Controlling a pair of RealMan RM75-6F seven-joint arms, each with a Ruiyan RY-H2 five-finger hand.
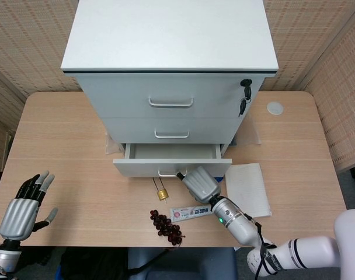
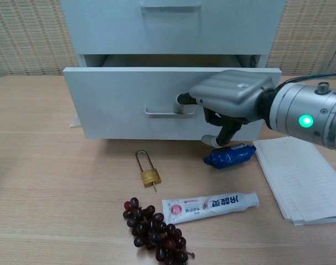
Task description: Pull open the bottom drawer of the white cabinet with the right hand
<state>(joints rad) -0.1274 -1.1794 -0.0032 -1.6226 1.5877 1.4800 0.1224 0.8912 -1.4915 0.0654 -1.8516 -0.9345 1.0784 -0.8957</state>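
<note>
The white cabinet (image 1: 169, 41) stands at the back of the table. Its bottom drawer (image 1: 148, 168) (image 2: 118, 105) is pulled partly out, and the inside looks bare in the head view. My right hand (image 1: 199, 184) (image 2: 231, 99) grips the drawer handle (image 2: 162, 112), with fingers hooked behind its right end. My left hand (image 1: 23, 209) hovers at the table's front left corner, fingers apart and holding nothing. The two upper drawers are closed.
In front of the drawer lie a brass padlock (image 2: 148, 174), a bunch of dark grapes (image 2: 155, 229), a toothpaste tube (image 2: 209, 205), a blue packet (image 2: 230, 155) and a notepad (image 2: 303, 176). Keys (image 1: 245, 93) hang from the cabinet lock. A white disc (image 1: 275, 108) lies at the back right.
</note>
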